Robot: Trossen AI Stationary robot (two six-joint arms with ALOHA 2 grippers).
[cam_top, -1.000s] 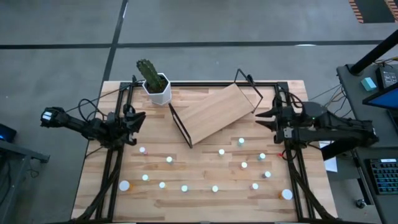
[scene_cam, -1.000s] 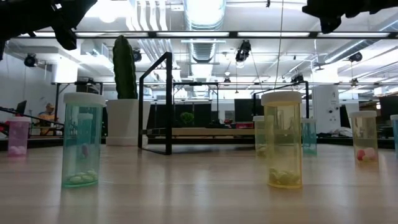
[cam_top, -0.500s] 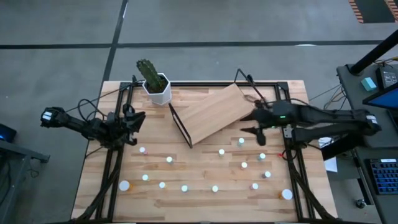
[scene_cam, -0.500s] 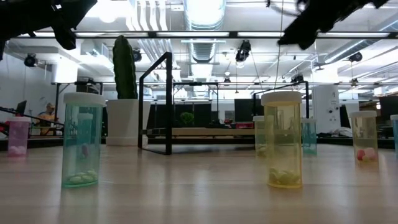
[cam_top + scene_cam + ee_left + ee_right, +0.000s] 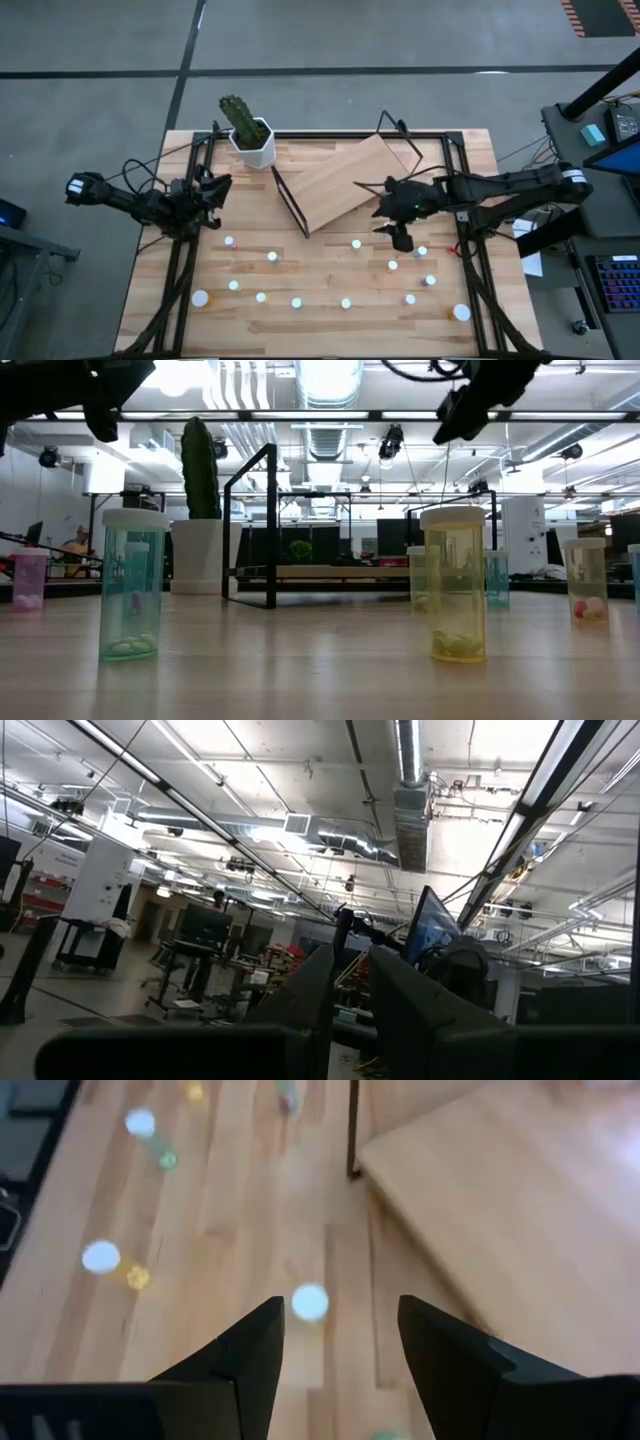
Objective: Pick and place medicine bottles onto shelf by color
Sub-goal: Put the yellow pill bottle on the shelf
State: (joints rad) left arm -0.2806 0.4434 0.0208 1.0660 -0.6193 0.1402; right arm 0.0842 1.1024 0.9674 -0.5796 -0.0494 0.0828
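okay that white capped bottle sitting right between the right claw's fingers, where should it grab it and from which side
Judging by the pose, from above at a slant: the white-capped bottle stands upright on the table, clear of the shelf. The open right claw could drop and pinch the cap's round sides.

The shelf (image 5: 345,183) lay tilted across the middle of the surface (image 5: 330,320), its black wire frame (image 5: 288,200) blocking the far side. The cactus pot (image 5: 252,144) stood beside it. Medicine bottles (image 5: 271,257) dotted the near half, well apart, leaving lanes between.
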